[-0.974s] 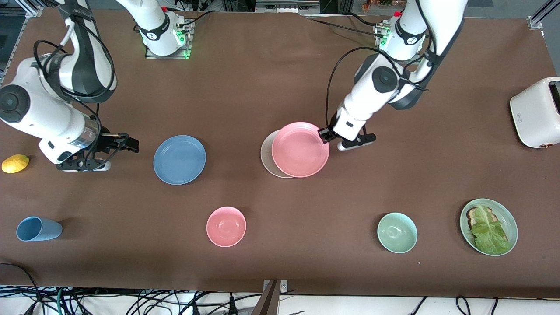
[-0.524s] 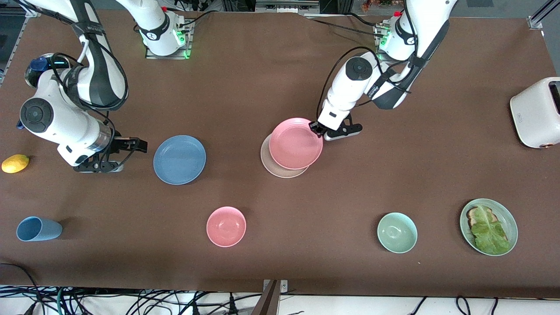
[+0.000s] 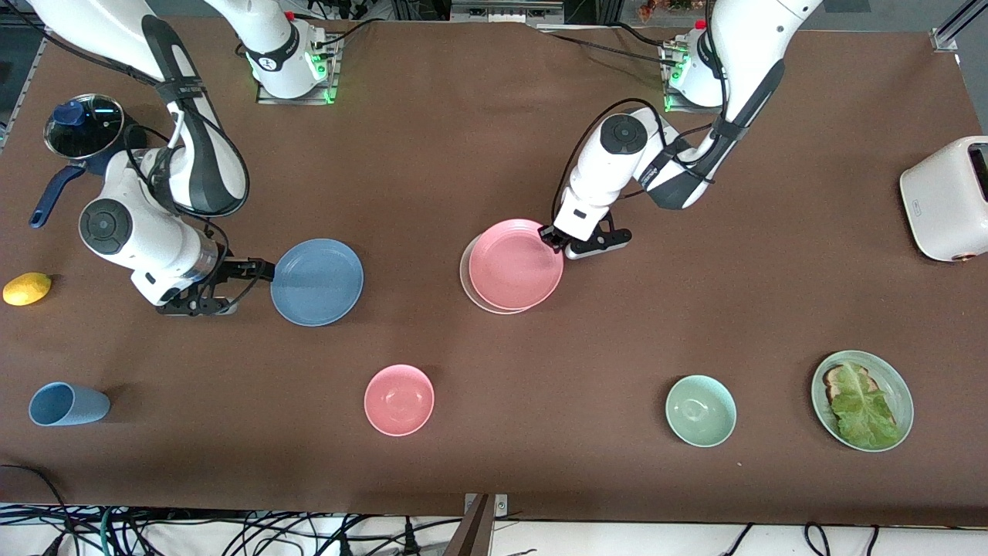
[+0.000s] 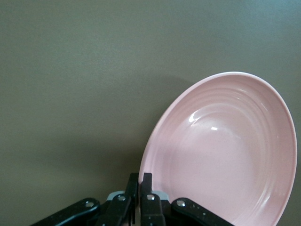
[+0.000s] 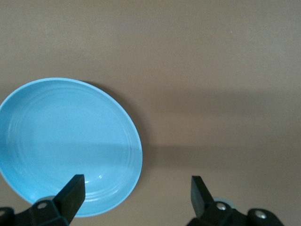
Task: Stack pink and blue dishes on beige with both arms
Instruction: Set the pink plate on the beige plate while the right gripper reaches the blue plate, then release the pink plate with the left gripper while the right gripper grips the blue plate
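The pink plate (image 3: 515, 264) lies over the beige plate (image 3: 465, 276) and covers all but a thin crescent of it toward the right arm's end. My left gripper (image 3: 549, 235) is shut on the pink plate's rim (image 4: 225, 150), with both fingers (image 4: 146, 188) pinching the edge. The blue plate (image 3: 316, 281) sits flat on the table nearer the right arm's end. Over its rim on that end, still well above the table, my right gripper (image 3: 264, 270) is open. In the right wrist view one finger (image 5: 71, 188) overlaps the blue plate (image 5: 66, 146) and the other is off it.
A pink bowl (image 3: 399, 399) and a light blue cup (image 3: 65, 404) sit nearer the camera. A lemon (image 3: 27, 288) and a lidded pot (image 3: 81, 127) are at the right arm's end. A green bowl (image 3: 700, 410), a lettuce plate (image 3: 891, 386) and a toaster (image 3: 945, 197) are toward the left arm's end.
The left arm carried the pink plate toward the right arm's end, so it now covers more of the beige plate. The right gripper moved down toward the blue plate's rim.
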{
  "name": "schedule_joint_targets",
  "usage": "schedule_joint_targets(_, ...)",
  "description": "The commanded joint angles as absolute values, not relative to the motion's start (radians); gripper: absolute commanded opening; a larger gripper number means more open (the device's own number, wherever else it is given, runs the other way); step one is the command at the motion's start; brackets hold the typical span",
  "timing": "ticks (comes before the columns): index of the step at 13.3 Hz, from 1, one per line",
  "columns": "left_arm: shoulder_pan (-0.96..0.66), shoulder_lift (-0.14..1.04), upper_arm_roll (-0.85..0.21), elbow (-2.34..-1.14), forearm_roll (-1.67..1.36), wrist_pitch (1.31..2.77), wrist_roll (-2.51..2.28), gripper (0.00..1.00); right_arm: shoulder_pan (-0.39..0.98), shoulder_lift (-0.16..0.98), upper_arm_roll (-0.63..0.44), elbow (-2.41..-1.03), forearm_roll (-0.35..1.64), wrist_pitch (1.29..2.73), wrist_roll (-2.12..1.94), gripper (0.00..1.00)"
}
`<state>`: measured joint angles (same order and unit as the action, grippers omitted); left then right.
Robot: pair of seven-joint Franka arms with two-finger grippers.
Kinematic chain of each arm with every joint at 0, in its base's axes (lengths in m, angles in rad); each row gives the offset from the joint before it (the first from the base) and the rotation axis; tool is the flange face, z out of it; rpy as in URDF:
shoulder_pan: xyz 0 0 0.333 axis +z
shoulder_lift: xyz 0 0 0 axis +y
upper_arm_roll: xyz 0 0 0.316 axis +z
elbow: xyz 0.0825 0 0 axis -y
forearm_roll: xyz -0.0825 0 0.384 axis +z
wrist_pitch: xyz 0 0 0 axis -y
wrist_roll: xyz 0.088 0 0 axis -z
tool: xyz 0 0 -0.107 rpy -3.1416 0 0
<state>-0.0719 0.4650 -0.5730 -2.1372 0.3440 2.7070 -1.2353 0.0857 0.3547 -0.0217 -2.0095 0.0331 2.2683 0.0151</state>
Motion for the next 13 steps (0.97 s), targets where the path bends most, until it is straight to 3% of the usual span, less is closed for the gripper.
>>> schedule_joint_targets(1,-0.095,0.492,-0.558,-2.102,0.379,2.697,-1.269,0.0,0.084,0.337,-0.002,-2.121,0.038,2.403,-0.003,0.99)
schedule_joint_targets(4,-0.095,0.503,-0.555,-2.08,0.379,2.688,-1.269,0.0,0.084,0.342,0.0,-2.146,0.038,2.453,-0.003,0.97)
schedule_joint_targets(5,-0.095,0.503,-0.552,-2.071,0.379,2.688,-1.269,0.12,0.084,0.347,0.0,-2.146,0.038,2.453,-0.003,0.95)
schedule_joint_targets(6,-0.094,0.508,-0.551,-2.06,0.377,2.684,-1.269,0.49,0.083,0.35,0.0,-2.146,0.038,2.454,-0.003,0.9)
schedule_joint_targets(7,-0.092,0.509,-0.549,-2.059,0.377,2.684,-1.269,0.73,0.083,0.359,0.0,-2.146,0.037,2.456,-0.005,0.88)
schedule_joint_targets(8,-0.091,0.508,-0.546,-2.059,0.379,2.683,-1.266,0.88,0.083,0.364,0.0,-2.146,0.037,2.46,-0.005,0.88)
schedule_joint_targets(10,-0.083,0.503,-0.543,-2.037,0.382,2.639,-1.256,0.99,0.083,0.373,0.0,-2.146,0.038,2.47,-0.005,0.88)
schedule_joint_targets(13,-0.074,0.502,-0.543,-1.95,0.391,2.443,-1.226,0.99,0.083,0.394,0.0,-2.146,0.038,2.496,-0.005,0.81)
